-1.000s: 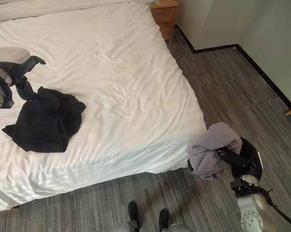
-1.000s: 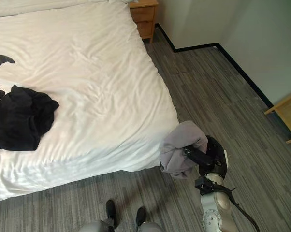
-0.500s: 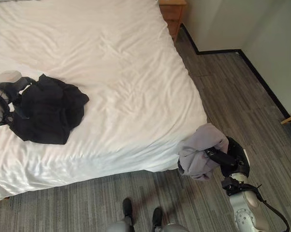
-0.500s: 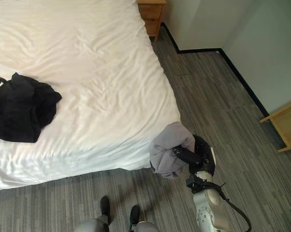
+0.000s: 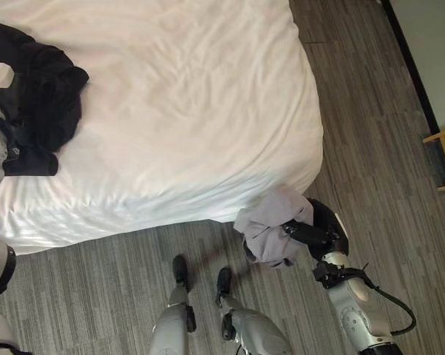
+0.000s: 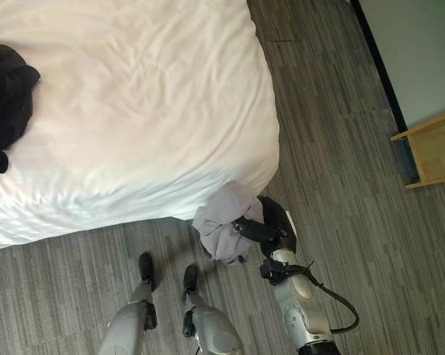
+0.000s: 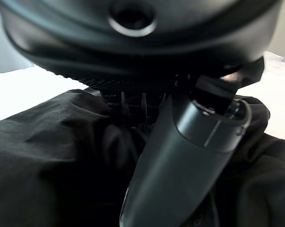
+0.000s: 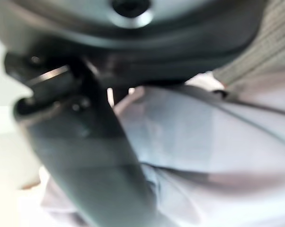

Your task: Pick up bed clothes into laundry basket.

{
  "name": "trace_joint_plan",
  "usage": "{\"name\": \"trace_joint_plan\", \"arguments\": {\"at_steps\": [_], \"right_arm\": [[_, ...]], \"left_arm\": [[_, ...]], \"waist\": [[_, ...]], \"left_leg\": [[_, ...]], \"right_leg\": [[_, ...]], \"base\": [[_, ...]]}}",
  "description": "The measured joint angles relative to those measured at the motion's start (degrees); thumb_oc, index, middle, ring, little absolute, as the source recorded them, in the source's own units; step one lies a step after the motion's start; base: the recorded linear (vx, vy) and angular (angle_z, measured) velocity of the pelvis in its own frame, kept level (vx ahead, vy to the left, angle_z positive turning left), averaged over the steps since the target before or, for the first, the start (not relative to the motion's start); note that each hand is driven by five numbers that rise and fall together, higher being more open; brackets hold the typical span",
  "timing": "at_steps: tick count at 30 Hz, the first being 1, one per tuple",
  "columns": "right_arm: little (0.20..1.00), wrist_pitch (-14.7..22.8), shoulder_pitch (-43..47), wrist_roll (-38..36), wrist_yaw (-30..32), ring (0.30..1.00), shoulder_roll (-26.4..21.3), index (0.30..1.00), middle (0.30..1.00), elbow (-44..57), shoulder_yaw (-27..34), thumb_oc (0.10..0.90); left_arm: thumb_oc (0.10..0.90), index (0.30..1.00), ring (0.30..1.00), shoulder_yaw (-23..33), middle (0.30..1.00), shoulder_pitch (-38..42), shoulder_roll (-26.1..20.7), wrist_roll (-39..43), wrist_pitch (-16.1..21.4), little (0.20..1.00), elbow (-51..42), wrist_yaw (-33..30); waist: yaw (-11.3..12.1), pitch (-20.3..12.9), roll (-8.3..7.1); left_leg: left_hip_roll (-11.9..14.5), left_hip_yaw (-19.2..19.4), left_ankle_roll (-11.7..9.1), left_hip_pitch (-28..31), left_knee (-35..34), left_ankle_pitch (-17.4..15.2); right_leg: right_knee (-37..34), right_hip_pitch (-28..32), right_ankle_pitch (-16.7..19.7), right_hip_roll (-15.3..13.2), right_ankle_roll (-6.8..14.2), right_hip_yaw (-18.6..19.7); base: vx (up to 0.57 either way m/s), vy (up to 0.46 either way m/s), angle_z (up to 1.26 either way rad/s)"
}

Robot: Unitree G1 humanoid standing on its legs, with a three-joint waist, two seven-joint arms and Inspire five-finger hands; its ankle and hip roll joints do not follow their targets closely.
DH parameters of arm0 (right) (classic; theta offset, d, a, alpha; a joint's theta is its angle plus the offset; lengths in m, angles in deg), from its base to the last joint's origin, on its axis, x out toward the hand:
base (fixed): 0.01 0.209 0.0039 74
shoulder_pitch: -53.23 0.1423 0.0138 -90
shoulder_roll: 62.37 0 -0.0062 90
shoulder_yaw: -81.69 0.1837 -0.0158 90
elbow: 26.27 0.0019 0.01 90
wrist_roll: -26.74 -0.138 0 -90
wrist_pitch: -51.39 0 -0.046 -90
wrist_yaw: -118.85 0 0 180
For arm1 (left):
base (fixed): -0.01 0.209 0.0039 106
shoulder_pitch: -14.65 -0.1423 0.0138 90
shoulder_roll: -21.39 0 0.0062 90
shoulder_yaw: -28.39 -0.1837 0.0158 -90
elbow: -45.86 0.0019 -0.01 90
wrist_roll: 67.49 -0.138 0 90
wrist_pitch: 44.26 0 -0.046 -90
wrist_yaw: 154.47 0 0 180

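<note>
Right hand (image 5: 322,229), lower right, fingers clamped on the grey garment (image 5: 270,225) over the floor. Left hand (image 7: 190,142) is closing on the black garment (image 5: 41,92) on the bed (image 5: 200,103), upper left — lift it clear before turning; no basket seen.

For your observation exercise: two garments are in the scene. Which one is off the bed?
The grey garment: the right hand grips it above the floor beside the bed. The black garment lies on the bed, against the left hand.

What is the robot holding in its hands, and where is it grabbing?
The right hand grips a bunched grey garment with its fingers closed on the bundle's side, beside the bed. The left hand is on the black garment; its hold cannot be told.
</note>
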Motion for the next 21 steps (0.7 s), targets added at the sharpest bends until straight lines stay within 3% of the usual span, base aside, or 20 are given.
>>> {"name": "trace_joint_plan", "arguments": {"at_steps": [3,5,8,11,13,14,16,18,21], "right_arm": [[0.3,0.08,-0.35,-0.07,0.03,0.3,0.0,0.3,0.3,-0.06,2.41,0.4],[0.3,0.1,-0.4,-0.12,0.11,0.3,0.04,0.3,0.3,-0.23,4.27,0.4],[0.3,-0.02,1.63,-0.07,0.28,0.3,0.01,0.3,0.3,-0.55,5.25,0.4],[0.3,-0.38,3.66,1.51,0.09,0.3,-1.44,0.3,0.3,-0.2,6.73,0.4],[0.3,-1.16,4.97,1.77,0.3,0.3,-4.75,0.3,0.3,0.85,11.4,0.4],[0.3,-0.96,6.03,1.69,0.67,0.3,-6.52,0.3,0.3,0.63,15.76,0.4],[0.3,-0.93,6.86,1.62,2.51,0.3,-9.05,0.3,0.3,0.11,20.14,0.4],[0.3,-0.26,6.02,1.48,3.77,0.3,-11.39,0.3,0.3,1.46,25.46,0.4],[0.3,0.2,5.83,1.42,4.64,0.3,-15.71,0.3,0.3,2.43,26.27,0.4]], "left_arm": [[0.4,0.3,0.3,1.58,0.3,-0.75,-2.56,3.45,-0.28,0.3,-5.43,0.15],[0.4,0.3,0.3,3.41,0.3,-2.55,-3.88,10.87,0.07,0.3,-11.76,-0.32],[0.4,0.3,0.3,13.56,0.3,-9.42,-5.4,21.85,2.17,0.3,-26.57,-2.81],[0.4,0.3,0.3,14.08,0.3,-9.81,-7.02,25.94,3.08,0.3,-32.31,-4.61],[0.4,0.3,0.3,18.86,0.3,-13.16,-7.32,31.07,3.95,0.3,-36.98,-6.54],[0.4,0.3,0.3,23.01,0.3,-16.68,-7.28,33.13,5.01,0.3,-39.73,-7.49],[0.4,0.3,0.3,26.78,0.3,-20.65,-7.18,36.07,5.47,0.3,-42.59,-8.64],[0.4,0.3,0.3,35.87,0.3,-32.01,-7.04,40.8,7.6,0.3,-49.95,-9.27],[0.4,0.3,0.3,39.44,0.3,-37.97,-6.5,44.49,8.51,0.3,-55.79,-9.28]], "waist": [[0.12,0.27,-0.89],[0.31,0.26,-1.02],[1.01,0.23,-0.82],[1.42,0.14,-0.31],[1.88,-0.12,1.89],[2.39,-1.04,3.7],[2.73,-1.74,5.35],[2.77,-2.97,7.08],[2.89,-4.07,7.33]], "left_leg": [[0.05,-0.06,0.02,1.29,0.0,0.02],[-0.17,-0.13,0.06,2.7,0.0,-0.07],[-0.52,-0.24,0.03,4.78,-0.01,-0.34],[-0.8,-0.44,-0.45,6.88,-0.02,-1.05],[-1.49,-0.95,0.1,8.48,-0.02,-1.77],[-1.84,-1.07,0.18,8.67,-0.03,-1.82],[-2.2,-1.3,0.4,9.71,-0.03,-2.09],[-2.43,-1.78,0.91,11.49,-0.03,-2.56],[-2.5,-2.29,0.82,13.15,-0.03,-2.71]], "right_leg": [[-0.01,1.31,0.0,0.06,0.0,-0.01],[-0.02,2.75,-0.02,-0.14,-0.01,-0.01],[-0.02,4.95,-0.1,-0.52,0.01,-0.09],[-0.03,7.14,-0.34,-0.78,0.02,-0.15],[-0.02,8.93,-0.88,-1.32,0.02,-0.07],[-0.02,9.3,-0.86,-1.68,0.07,-0.21],[-0.01,10.41,-1.09,-1.94,0.37,-0.26],[-0.02,12.33,-1.48,-2.11,0.89,-0.23],[-0.02,14.11,-2.1,-2.12,0.77,-0.3]], "base": [[0.03,0.003,0.01],[0.08,0.014,0.04],[0.07,0.018,0.02],[0.06,0.012,0.08],[0.09,0.025,0.13],[0.07,0.025,0.05],[0.0,0.003,0.09],[0.01,-0.002,0.14],[0.0,-0.011,0.09]]}}
